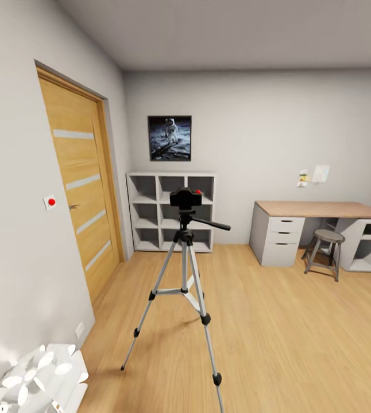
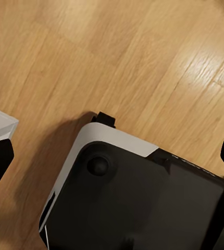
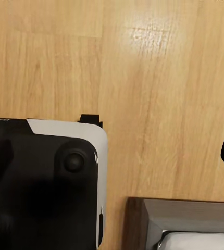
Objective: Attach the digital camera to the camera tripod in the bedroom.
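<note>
Sitting atop camera tripod, digital camera; mount joint indistinct.

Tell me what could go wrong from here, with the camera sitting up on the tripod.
1. The camera is perched on the tripod head; whether it is locked is unclear, so a bump might drop it.
2. The tripod's thin legs splay across the floor toward the robot, so driving forward could clip one and tip the stand.

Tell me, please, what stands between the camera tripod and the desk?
In the head view, bare wood floor separates the camera tripod from the desk; the stool sits under the desk.
</note>
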